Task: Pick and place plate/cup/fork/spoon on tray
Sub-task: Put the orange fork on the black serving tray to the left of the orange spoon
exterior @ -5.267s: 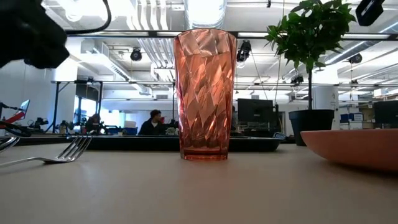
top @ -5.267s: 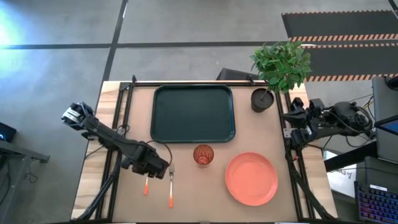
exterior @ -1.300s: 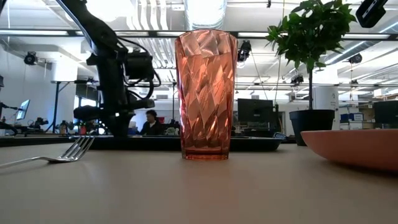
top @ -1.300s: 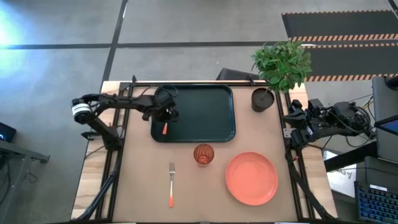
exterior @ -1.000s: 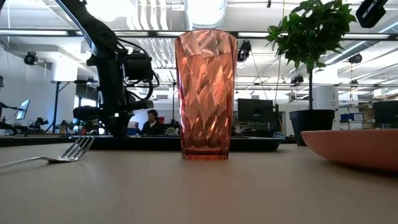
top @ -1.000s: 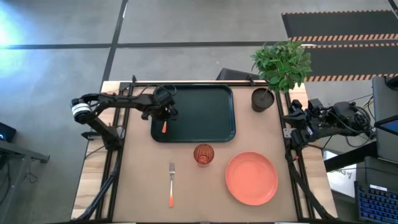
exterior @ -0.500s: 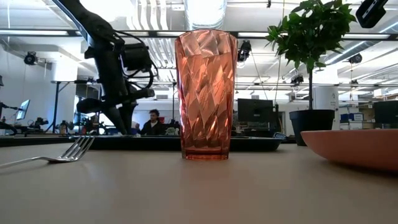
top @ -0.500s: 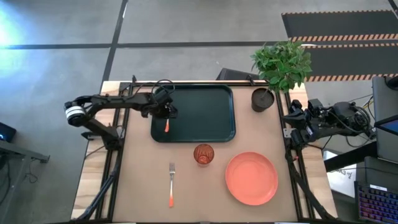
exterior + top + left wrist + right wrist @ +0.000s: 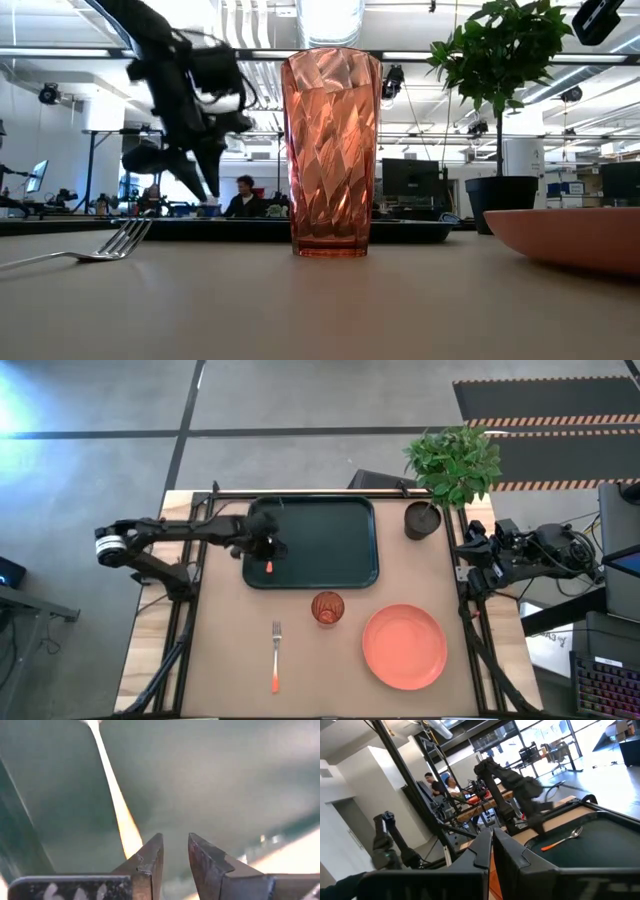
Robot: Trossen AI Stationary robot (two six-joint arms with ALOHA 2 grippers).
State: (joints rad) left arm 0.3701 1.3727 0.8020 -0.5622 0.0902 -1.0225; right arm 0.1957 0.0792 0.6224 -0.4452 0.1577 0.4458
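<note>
The spoon [image 9: 268, 566] lies flat on the left part of the dark green tray [image 9: 335, 575]; it also shows in the left wrist view [image 9: 112, 790] and the right wrist view [image 9: 560, 840]. My left gripper [image 9: 264, 548] hangs open just above the spoon's handle end, holding nothing [image 9: 175, 855]. The red cup [image 9: 327, 608] stands on the table in front of the tray. The coral plate [image 9: 404, 647] lies to the cup's right. The fork [image 9: 275, 655] lies near the front edge. My right gripper [image 9: 492, 842] waits shut at the table's right edge.
A dark pot [image 9: 421, 520] with a green plant [image 9: 452, 460] stands at the tray's far right corner. Black rails [image 9: 190, 600] run along the table's left and right sides. People sit in the room beyond the table [image 9: 245, 200].
My left gripper has risen off the tray and tipped, and its arm has drawn back a little toward the table's left edge. The spoon stays lying on the tray, apart from the fingers.
</note>
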